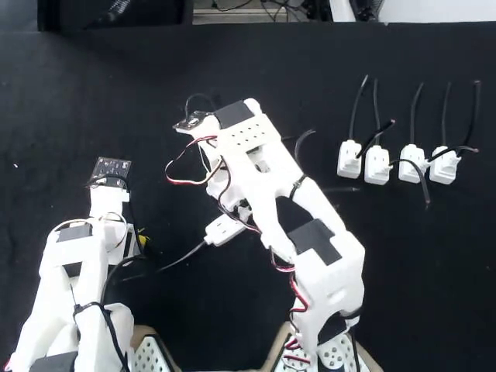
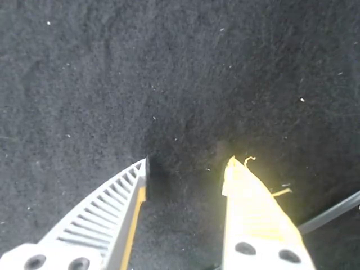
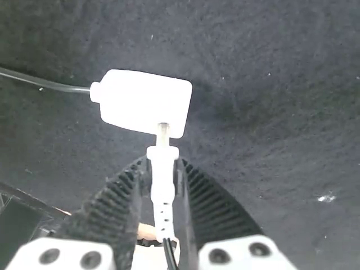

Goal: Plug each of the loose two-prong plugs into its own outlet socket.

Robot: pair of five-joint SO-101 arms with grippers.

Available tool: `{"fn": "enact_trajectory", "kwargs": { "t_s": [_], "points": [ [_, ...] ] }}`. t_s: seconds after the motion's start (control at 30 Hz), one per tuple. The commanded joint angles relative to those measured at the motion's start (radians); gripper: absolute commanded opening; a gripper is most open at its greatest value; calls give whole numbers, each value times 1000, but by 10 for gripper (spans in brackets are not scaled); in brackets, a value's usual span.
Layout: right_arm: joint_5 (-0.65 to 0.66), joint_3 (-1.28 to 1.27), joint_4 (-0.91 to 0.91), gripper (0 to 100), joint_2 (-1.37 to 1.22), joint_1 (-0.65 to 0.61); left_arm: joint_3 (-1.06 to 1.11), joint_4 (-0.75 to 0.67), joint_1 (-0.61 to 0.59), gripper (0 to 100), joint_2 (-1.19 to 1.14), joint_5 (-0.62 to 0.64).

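Clamping the plug (image 3: 162, 153) at the mid-frame socket (image 3: 143, 104), right end effector (image 3: 163, 169) could bend prongs if tilted; left end effector (image 2: 187, 166) gapes empty.

A robotics lab bench: the black cloth-covered table (image 1: 70, 85) carries white robot arms (image 1: 318, 240) (servo wires (image 1: 184, 182) bare) and a row of outlet sockets (image 1: 377, 164). Loose cables (image 1: 294, 9) lie beyond the table's far edge.
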State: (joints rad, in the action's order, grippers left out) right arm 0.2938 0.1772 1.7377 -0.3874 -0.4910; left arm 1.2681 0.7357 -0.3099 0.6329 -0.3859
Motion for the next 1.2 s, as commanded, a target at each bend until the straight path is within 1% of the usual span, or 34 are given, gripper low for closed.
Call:
{"fn": "enact_trajectory", "kwargs": {
  "t_s": [0.0, 0.17, 0.33, 0.53, 0.77, 0.87, 1.0, 1.17],
  "points": [
    [20, 15, 28, 10, 7, -8, 12, -14, -8, 216, -2, -8],
    [31, 27, 29, 10, -31, -3, 12, -14, -8, 216, -2, -8],
    [-38, 61, 29, 10, -39, -3, 12, -14, -8, 216, -2, -8],
    [-43, 61, 29, 10, -53, 5, 12, -14, -8, 216, -2, -8],
    [-38, 188, 29, 10, -194, 61, 19, -14, -8, 216, 2, -8],
    [-38, 217, 29, 10, -246, 63, 19, -14, -8, 216, 2, -8],
    [-37, 219, 29, 10, -259, 40, 19, -14, -7, 216, 2, -8],
    [-43, 216, 29, 10, -263, -55, 19, -14, -8, 216, 2, -8]
  ]
}}
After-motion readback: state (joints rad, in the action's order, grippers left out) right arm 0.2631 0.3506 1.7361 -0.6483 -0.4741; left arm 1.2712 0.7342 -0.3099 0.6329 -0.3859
